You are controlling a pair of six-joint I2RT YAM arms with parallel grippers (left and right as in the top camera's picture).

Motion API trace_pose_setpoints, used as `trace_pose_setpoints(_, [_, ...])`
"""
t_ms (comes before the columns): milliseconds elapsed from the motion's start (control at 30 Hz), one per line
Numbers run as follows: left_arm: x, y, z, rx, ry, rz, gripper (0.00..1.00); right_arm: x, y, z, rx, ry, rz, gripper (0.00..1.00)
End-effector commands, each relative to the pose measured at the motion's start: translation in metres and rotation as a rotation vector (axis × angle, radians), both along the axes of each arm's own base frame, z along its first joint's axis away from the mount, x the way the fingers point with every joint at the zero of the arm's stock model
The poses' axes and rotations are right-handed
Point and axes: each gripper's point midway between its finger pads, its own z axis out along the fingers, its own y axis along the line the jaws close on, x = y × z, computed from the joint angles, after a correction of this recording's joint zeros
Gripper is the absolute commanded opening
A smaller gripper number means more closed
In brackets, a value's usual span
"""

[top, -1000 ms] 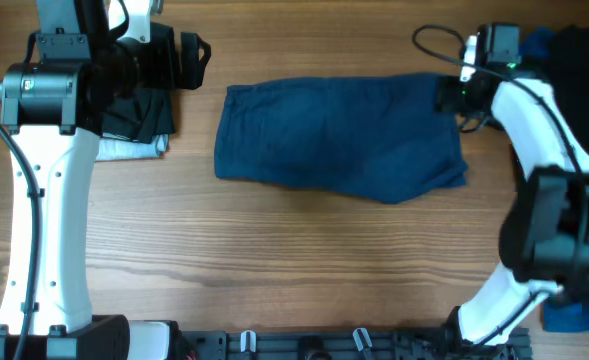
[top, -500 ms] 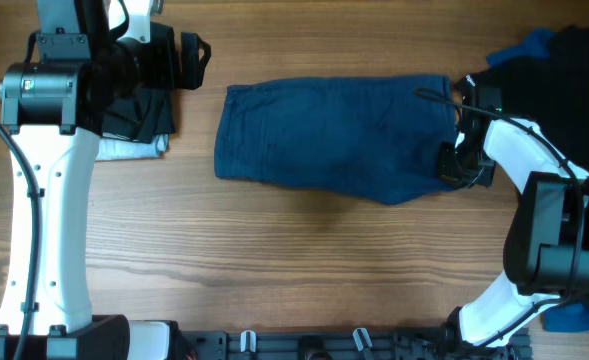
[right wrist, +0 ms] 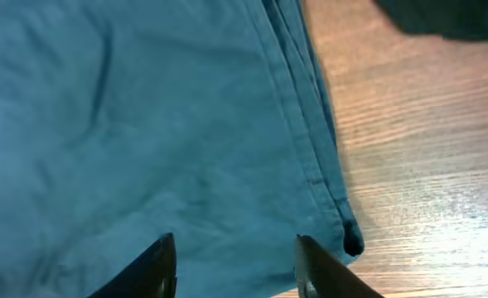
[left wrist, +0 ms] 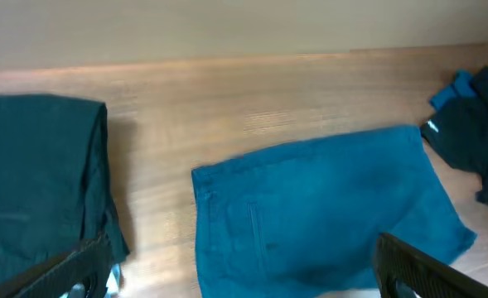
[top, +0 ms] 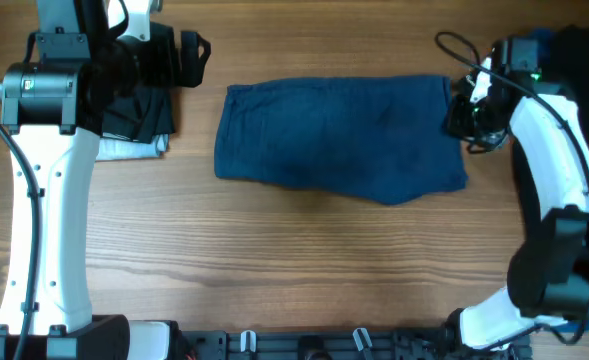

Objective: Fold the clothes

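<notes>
Near their right edge, the right gripper (top: pixel 461 112) hangs fingers spread over the navy shorts (top: pixel 339 138), flat mid-table, probably seeking a corner, while the left gripper (top: pixel 187 61), likewise spread, waits above the folded dark garments (top: pixel 139 118) far left.

Both arms are built of smooth white shells joined by black cylindrical joint housings. The left arm (top: pixel 49 210) has a long, straight white link and a thin black cable (top: pixel 36 250) running along it. The right arm (top: pixel 559 140) has a curved white link, a looping black wire (top: pixel 452 42) and a green dot (top: pixel 535 75) near the wrist. The left tool (left wrist: pixel 244 269) and right tool (right wrist: pixel 235 265) have glossy black fingers.
</notes>
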Motion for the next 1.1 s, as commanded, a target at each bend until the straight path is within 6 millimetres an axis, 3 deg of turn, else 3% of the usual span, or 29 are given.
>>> trace_pose_setpoints(0, [0.015, -0.005, 0.022, -0.019, -0.103, -0.012, 1.00, 0.003, 0.006, 0.014, 0.023, -0.041, 0.045, 0.53])
trace_pose_setpoints(133, [0.014, -0.005, 0.021, -0.019, -0.099, -0.012, 1.00, -0.003, 0.007, 0.012, 0.016, -0.018, 0.085, 0.63])
trace_pose_setpoints(167, [0.020, -0.006, 0.029, -0.023, -0.140, -0.016, 1.00, -0.003, 0.007, 0.012, 0.016, -0.017, 0.085, 0.70])
trace_pose_setpoints(233, [0.021, -0.006, 0.023, -0.022, -0.122, -0.016, 1.00, -0.003, 0.007, 0.012, 0.015, -0.019, 0.085, 0.84])
trace_pose_setpoints(267, [0.020, -0.006, 0.008, -0.020, -0.064, -0.015, 1.00, 0.000, 0.007, 0.012, 0.013, -0.031, 0.085, 0.98])
trace_pose_setpoints(300, [0.020, -0.006, -0.009, -0.018, -0.006, -0.015, 1.00, 0.004, 0.006, 0.014, 0.011, -0.049, 0.084, 1.00])
trace_pose_setpoints(400, [0.031, -0.006, -0.081, -0.010, 0.206, -0.013, 1.00, 0.014, 0.005, 0.017, 0.004, -0.092, 0.084, 0.99])
trace_pose_setpoints(467, [0.041, -0.007, -0.117, -0.007, 0.291, -0.012, 1.00, 0.022, 0.004, 0.020, -0.001, -0.126, 0.085, 1.00])
trace_pose_setpoints(500, [0.050, -0.007, -0.150, -0.005, 0.359, -0.011, 1.00, 0.027, 0.004, 0.022, -0.004, -0.146, 0.085, 1.00])
trace_pose_setpoints(567, [0.055, -0.008, -0.195, -0.001, 0.458, -0.012, 1.00, 0.033, 0.003, 0.025, -0.009, -0.176, 0.085, 1.00])
trace_pose_setpoints(633, [0.056, -0.011, -0.226, 0.003, 0.524, -0.018, 1.00, 0.037, 0.003, 0.026, -0.011, -0.190, 0.085, 1.00])
trace_pose_setpoints(767, [0.065, -0.030, -0.266, 0.019, 0.552, -0.061, 0.92, 0.036, 0.003, 0.026, -0.011, -0.189, 0.085, 0.99])
trace_pose_setpoints(900, [0.086, -0.055, -0.283, 0.034, 0.472, -0.111, 0.88, 0.036, 0.003, 0.026, -0.011, -0.189, 0.085, 0.99])
trace_pose_setpoints(967, [0.098, -0.051, -0.292, 0.096, 0.436, -0.082, 0.83, 0.036, 0.003, 0.026, -0.011, -0.189, 0.085, 0.99])
trace_pose_setpoints(1067, [0.100, -0.046, -0.304, 0.130, 0.443, -0.061, 0.83, 0.036, 0.003, 0.026, -0.011, -0.189, 0.085, 0.99])
